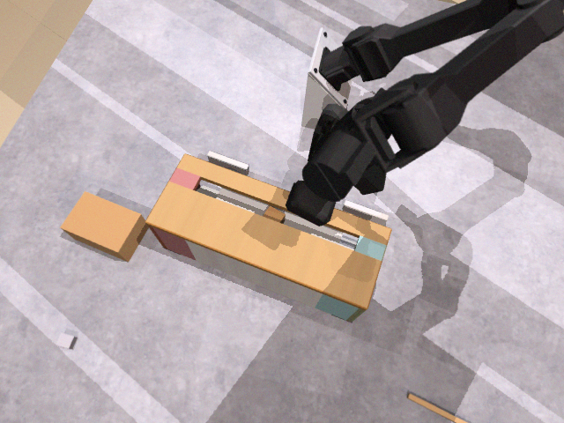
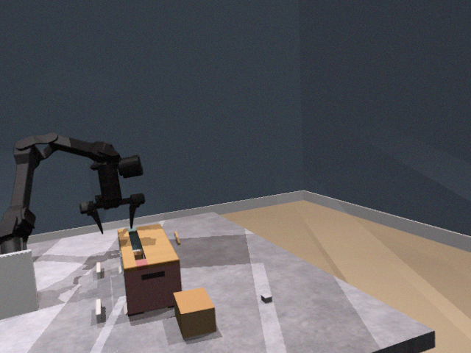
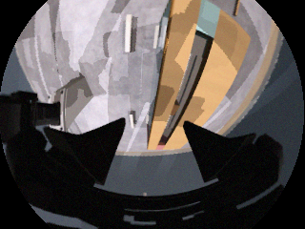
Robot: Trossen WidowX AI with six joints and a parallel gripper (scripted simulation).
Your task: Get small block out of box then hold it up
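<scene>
The box (image 1: 236, 236) (image 2: 161, 246) (image 3: 224, 67) has an orange top with a long slot along it. It has a red end (image 1: 183, 178) (image 2: 141, 262) and a teal end (image 1: 371, 248) (image 2: 131, 229) (image 3: 208, 25). The small orange block (image 1: 274, 212) (image 2: 137, 252) sits on the shelf inside the slot, about midway. My gripper (image 1: 312, 207) (image 2: 115, 224) (image 3: 155, 122) is open and empty. It hangs a little above the box top with its fingers pointing down. In the top view the wrist hides the fingertips, just right of the block.
An orange cube (image 1: 103, 225) (image 2: 193, 311) stands off the box's red end. Two white posts (image 1: 227, 161) (image 1: 364, 210) (image 2: 98, 268) (image 2: 98, 308) stand behind the box. A small grey cube (image 1: 66, 339) (image 2: 266, 298) and a thin wooden stick (image 1: 433, 407) (image 2: 176, 237) lie farther off. The arm's grey base block (image 1: 318, 98) (image 2: 17, 282) stands nearby.
</scene>
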